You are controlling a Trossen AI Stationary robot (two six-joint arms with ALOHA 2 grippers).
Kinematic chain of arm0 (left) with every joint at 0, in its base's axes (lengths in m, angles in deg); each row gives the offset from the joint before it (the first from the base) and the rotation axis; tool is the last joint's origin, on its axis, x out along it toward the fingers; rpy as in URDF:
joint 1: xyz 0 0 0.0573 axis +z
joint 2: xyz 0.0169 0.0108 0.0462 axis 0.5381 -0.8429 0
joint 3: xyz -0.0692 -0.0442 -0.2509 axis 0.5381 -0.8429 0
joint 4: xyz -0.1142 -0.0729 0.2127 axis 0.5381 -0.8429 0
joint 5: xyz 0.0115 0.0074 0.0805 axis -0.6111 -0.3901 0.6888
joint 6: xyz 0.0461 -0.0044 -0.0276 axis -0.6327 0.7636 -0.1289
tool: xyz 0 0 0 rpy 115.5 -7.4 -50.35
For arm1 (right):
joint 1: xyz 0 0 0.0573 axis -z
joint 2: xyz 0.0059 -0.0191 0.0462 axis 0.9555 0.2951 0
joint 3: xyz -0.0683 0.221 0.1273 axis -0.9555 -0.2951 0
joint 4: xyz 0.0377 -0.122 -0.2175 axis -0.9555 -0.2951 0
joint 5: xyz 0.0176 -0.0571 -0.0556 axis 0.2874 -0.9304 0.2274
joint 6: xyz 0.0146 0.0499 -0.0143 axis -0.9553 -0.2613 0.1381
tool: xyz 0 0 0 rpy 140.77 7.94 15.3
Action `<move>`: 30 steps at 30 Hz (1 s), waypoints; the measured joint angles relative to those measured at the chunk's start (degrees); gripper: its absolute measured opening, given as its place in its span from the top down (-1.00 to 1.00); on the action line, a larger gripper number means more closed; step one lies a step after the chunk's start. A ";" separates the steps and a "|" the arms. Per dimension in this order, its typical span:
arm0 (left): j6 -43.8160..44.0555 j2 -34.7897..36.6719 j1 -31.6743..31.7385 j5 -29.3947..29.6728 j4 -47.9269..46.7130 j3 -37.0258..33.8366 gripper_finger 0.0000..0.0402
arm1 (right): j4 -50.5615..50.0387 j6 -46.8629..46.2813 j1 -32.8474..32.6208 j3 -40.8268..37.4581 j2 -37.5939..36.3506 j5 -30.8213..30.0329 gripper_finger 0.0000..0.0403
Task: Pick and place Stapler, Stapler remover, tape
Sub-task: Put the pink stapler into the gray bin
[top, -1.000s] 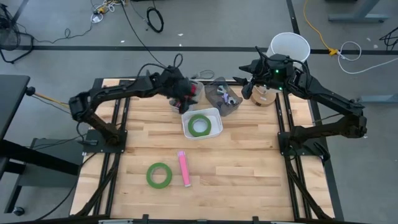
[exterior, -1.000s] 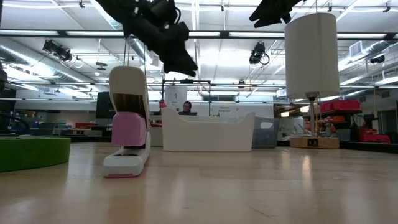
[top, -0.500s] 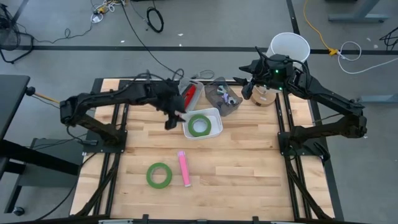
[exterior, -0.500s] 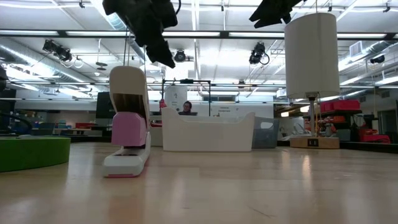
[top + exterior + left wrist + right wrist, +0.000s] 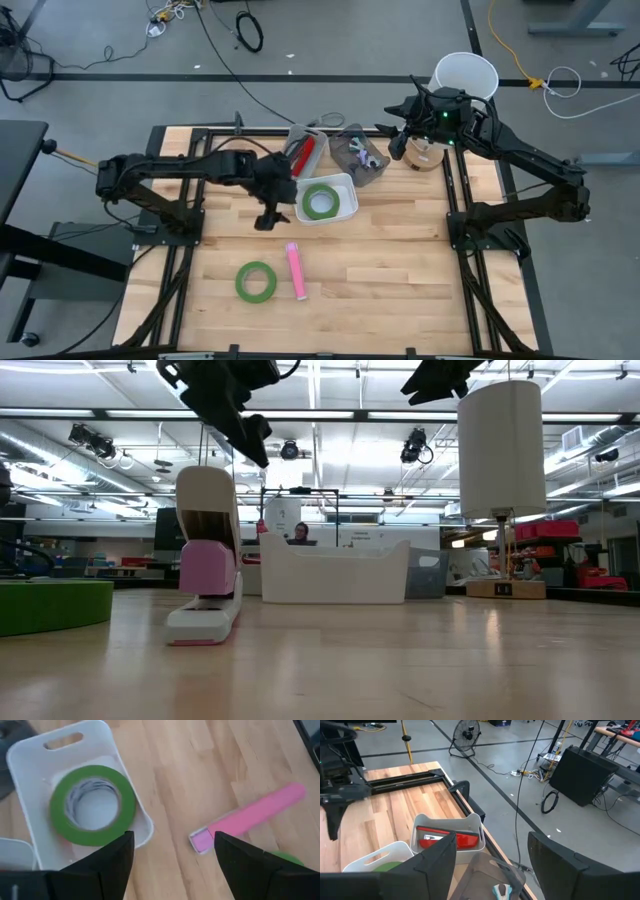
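Right wrist view: right gripper point(image 5: 492, 865), fingers point(image 5: 432, 865) spread apart, nothing between them. Past the fingers, a light grey bin point(image 5: 451, 834) holds a long red object. At its 7 o'clock, a white bin point(image 5: 380, 857) with something green inside, probably tape. Left arm point(image 5: 337, 795) over the wooden table point(image 5: 395, 805) at 9 o'clock. Floor fan point(image 5: 466, 728) at 12 o'clock.
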 joint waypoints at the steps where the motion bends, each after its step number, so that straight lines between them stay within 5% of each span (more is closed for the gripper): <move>1: -0.44 0.00 -0.39 0.00 -0.44 0.00 -0.39 | 0.00 -0.02 0.00 0.00 0.00 0.00 -0.22; 10: -1.18 -0.01 -3.11 -0.46 -3.07 0.37 -0.39 | 0.00 -0.24 0.00 0.00 0.00 -0.02 -0.22; 18: -3.89 -2.71 -4.20 2.09 -11.96 8.84 -0.39 | -0.60 -0.06 0.00 0.00 0.00 -0.20 -0.22; 30: -18.48 -8.92 -6.29 4.73 -16.85 14.29 -0.39 | -6.33 0.44 0.00 0.00 0.00 -0.44 -0.22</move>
